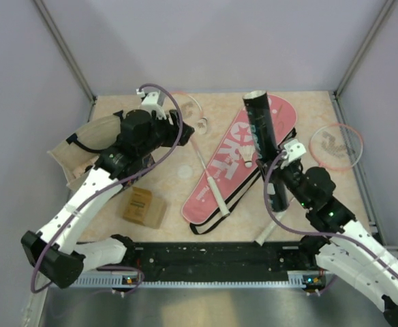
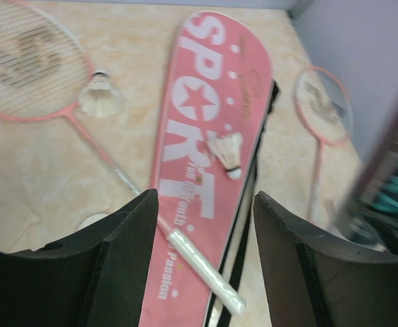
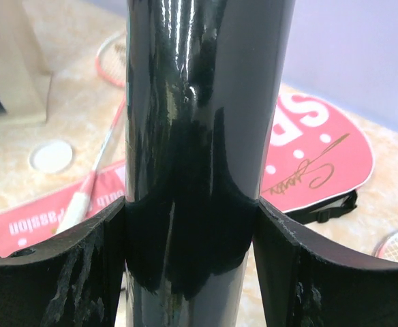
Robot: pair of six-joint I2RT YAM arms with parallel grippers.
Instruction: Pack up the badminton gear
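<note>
Badminton gear lies spread over the beige surface (image 1: 219, 112). From above, the pink SPORT cover (image 1: 230, 167) lies slantwise in the middle with a shuttlecock (image 1: 248, 158) on it. One racket (image 1: 209, 174) has its handle across the cover, and its head is partly hidden under the left pincer (image 1: 174, 125). A second shuttlecock (image 1: 202, 125) sits just beside that head. The right pincer (image 1: 279, 163) grips the black tube (image 1: 264, 129) over the cover's right edge. The second racket (image 1: 335, 144) lies near the right wall. A tote bag (image 1: 83, 146) and a cardboard box (image 1: 143, 206) are on the left, and a white disc (image 1: 185, 172) lies between them and the cover.

The left wrist view shows the left pincer spread wide above the cover's lower half, over the first racket's white handle. Both shuttlecocks and both rackets show beyond it.

The right wrist view shows the glossy tube filling the middle, with a finger pressed on either side. The cover's rounded end and black strap (image 3: 322, 208) lie behind it.
</note>
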